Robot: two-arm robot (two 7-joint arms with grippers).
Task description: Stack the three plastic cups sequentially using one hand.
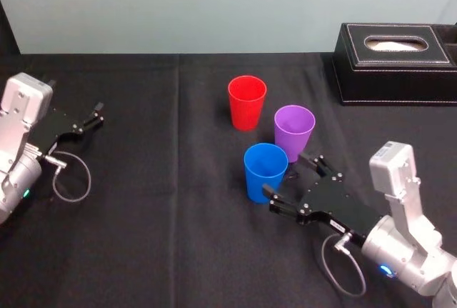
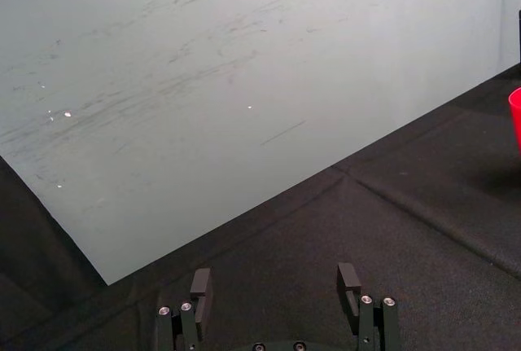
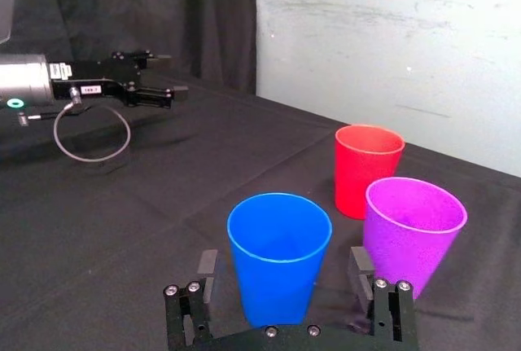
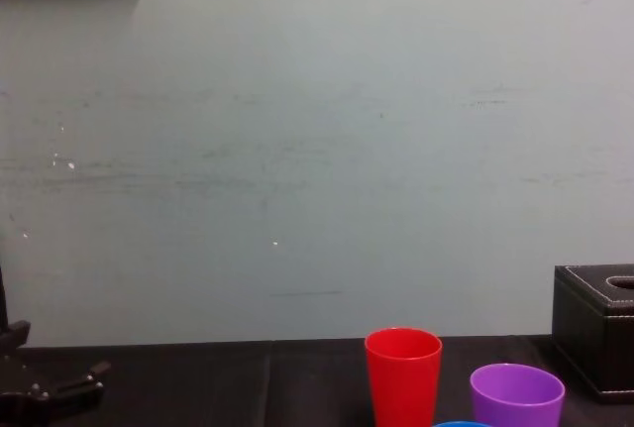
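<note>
Three plastic cups stand upright and apart on the black cloth: a red cup [image 1: 247, 102] [image 3: 368, 168] [image 4: 403, 375] farthest back, a purple cup [image 1: 294, 131] [image 3: 413, 229] [image 4: 516, 395] to its right, and a blue cup [image 1: 265, 172] [image 3: 278, 257] nearest me. My right gripper [image 1: 291, 178] [image 3: 282, 268] is low over the table with its tips at the blue cup. It is open, the cup's upper part stands between its fingers, and a gap shows on each side. The purple cup is just beyond the far fingertip. My left gripper [image 1: 96, 115] [image 2: 275, 286] [image 3: 167, 90] rests open at the far left.
A black stitched tissue box [image 1: 396, 61] [image 4: 599, 333] stands at the back right, beyond the purple cup. A pale wall [image 4: 297, 150] rises behind the table. Bare black cloth [image 1: 164, 201] stretches between the cups and the left arm.
</note>
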